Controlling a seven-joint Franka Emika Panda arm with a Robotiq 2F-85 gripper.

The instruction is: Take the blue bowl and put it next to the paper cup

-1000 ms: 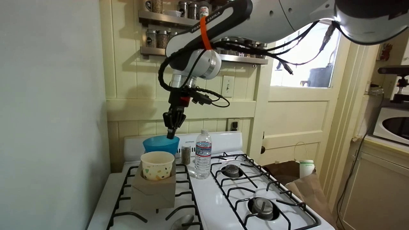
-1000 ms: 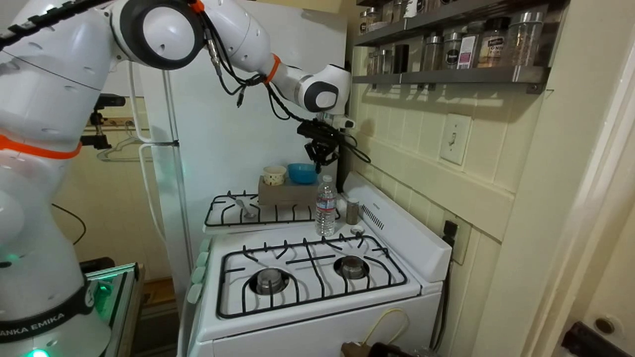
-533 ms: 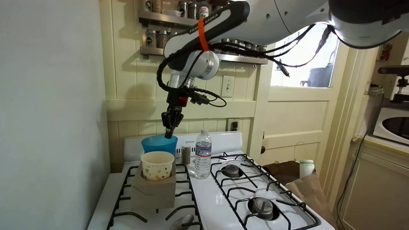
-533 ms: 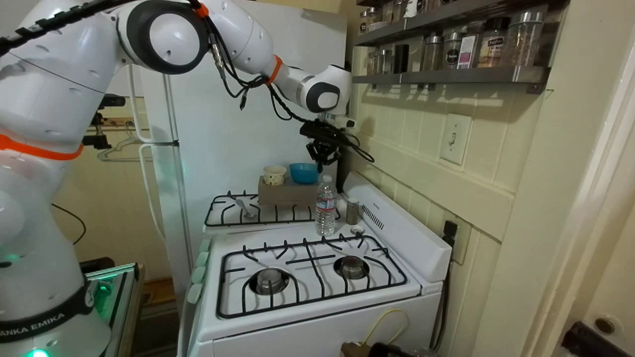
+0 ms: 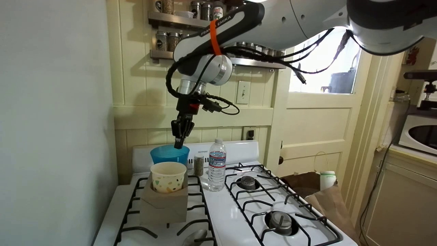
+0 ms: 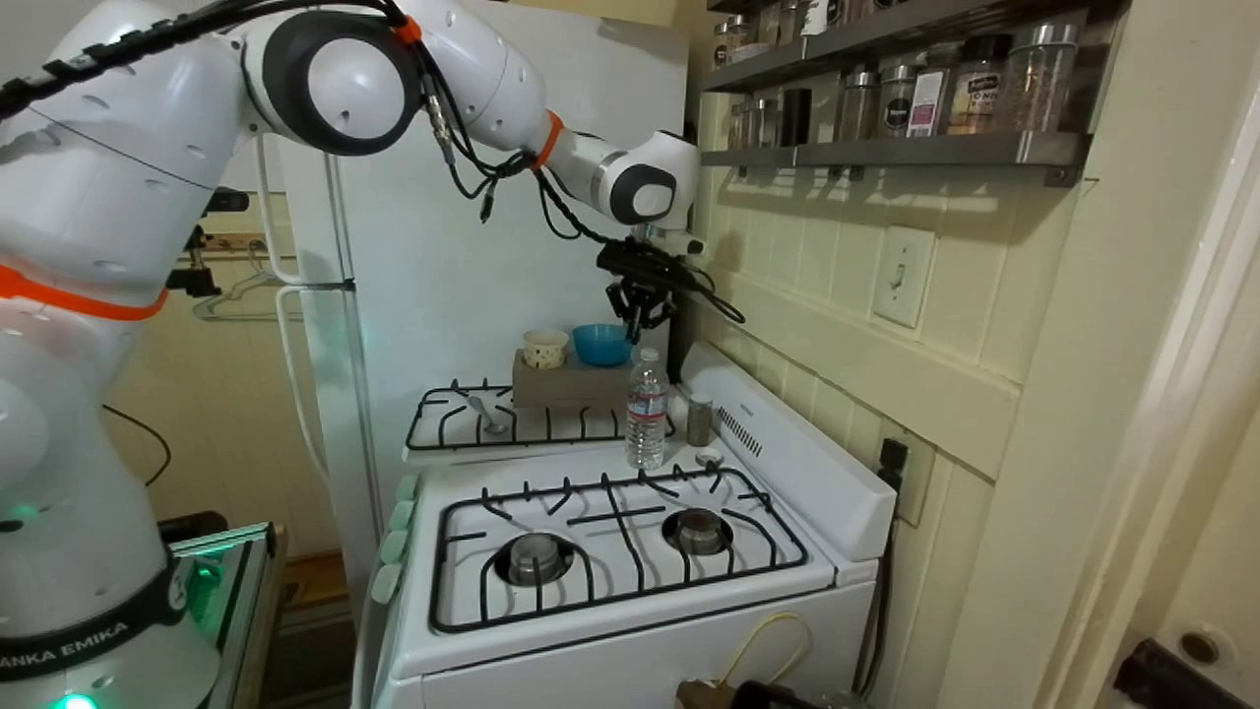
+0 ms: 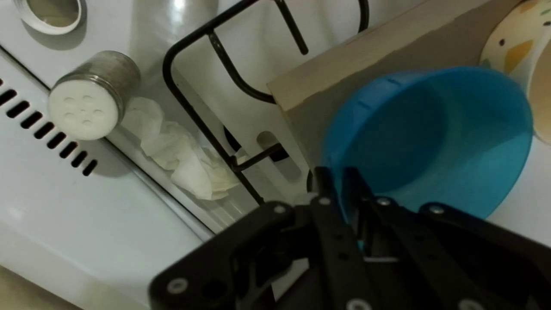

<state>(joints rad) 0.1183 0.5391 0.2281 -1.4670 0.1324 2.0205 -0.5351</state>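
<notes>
The blue bowl (image 5: pixel 165 157) is at the back end of a cardboard box, close behind the paper cup. It also shows in an exterior view (image 6: pixel 598 347) and fills the right of the wrist view (image 7: pixel 430 142). The cream paper cup (image 5: pixel 167 179) with coloured spots stands upright on the box (image 5: pixel 164 208); part shows in the wrist view (image 7: pixel 514 56). My gripper (image 5: pixel 178 146) is shut on the bowl's rim wall, one finger inside and one outside (image 7: pixel 337 172). The bowl's underside is at the box top; whether it touches cannot be told.
A clear water bottle (image 5: pixel 217 167) and a shaker (image 5: pixel 198 165) stand right of the box. Crumpled tissue (image 7: pixel 185 168) lies by the grate. A spoon (image 5: pixel 196 237) lies at the front. Spice shelves (image 6: pixel 935 148) hang on the wall. A fridge (image 6: pixel 472 226) stands beyond the stove.
My gripper has moved slightly left in an exterior view, and the bowl has shifted a little the same way with it. The cup, box and bottle have not moved.
</notes>
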